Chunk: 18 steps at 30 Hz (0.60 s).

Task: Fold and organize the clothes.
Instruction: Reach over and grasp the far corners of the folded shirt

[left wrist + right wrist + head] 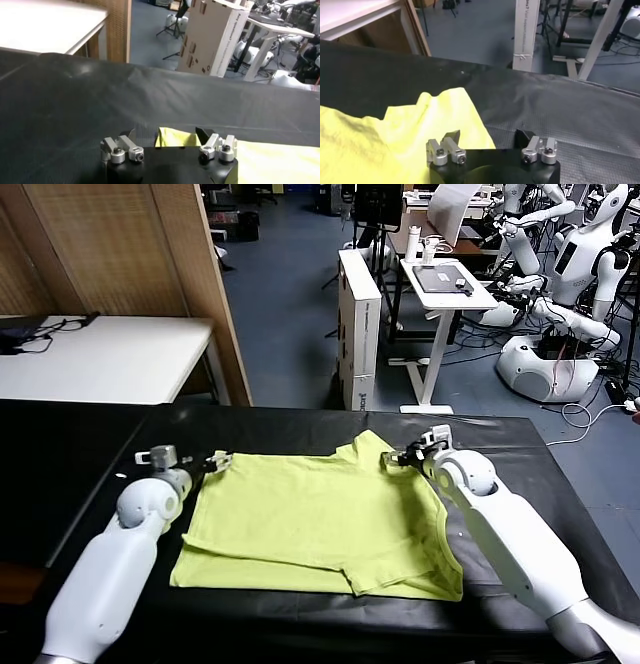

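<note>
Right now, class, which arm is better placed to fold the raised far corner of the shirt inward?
The right. Its tool is open at the shirt's raised far corner, over cloth. The left tool, also open, sits at the opposite far corner.

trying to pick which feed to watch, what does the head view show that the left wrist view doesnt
Only the head view shows the whole T-shirt lying on the black table, partly folded, with the right claw at its far right corner and both arms. Only the left wrist view shows, close up, the open left claw straddling one corner of the shirt. Both show the yellow-green shirt, the black table, the left claw, the cardboard box and the white table beyond.
</note>
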### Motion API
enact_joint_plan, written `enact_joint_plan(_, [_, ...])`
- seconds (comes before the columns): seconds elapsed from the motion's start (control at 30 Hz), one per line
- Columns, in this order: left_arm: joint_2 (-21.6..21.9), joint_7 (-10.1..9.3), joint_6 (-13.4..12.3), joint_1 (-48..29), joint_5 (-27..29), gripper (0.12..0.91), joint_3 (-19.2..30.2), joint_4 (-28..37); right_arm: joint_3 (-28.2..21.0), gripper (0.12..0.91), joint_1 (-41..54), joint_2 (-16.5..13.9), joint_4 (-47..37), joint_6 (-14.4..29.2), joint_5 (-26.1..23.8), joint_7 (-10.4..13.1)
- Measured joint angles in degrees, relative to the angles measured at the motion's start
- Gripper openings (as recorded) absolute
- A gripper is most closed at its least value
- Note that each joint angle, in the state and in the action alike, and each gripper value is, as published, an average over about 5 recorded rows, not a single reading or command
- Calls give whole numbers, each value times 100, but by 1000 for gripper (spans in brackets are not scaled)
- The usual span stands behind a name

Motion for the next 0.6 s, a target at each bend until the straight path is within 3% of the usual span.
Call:
enact_joint_plan(0.1, [1, 36, -31, 8, 34, 809, 12, -4, -4, 721, 0, 3, 3, 0, -10, -11])
enact_joint_plan(0.2, [4, 87, -56, 10, 69, 723, 33, -16, -3, 577, -9, 7, 9, -1, -9, -11])
enact_joint_plan(0.27, [8, 126, -76, 11, 108, 618, 52, -22, 1, 484, -21, 7, 10, -3, -9, -10])
enact_joint_plan(0.43, [12, 177, -102, 12, 171, 310, 86, -27, 13, 345, -57, 6, 12, -4, -9, -7])
enact_joint_plan(0.53, [13, 193, -107, 20, 187, 206, 94, -27, 24, 264, -67, 6, 28, 3, -9, -14])
enact_joint_plan(0.6, [13, 203, -114, 26, 195, 185, 97, -29, 32, 201, -68, 6, 42, 33, -9, -18])
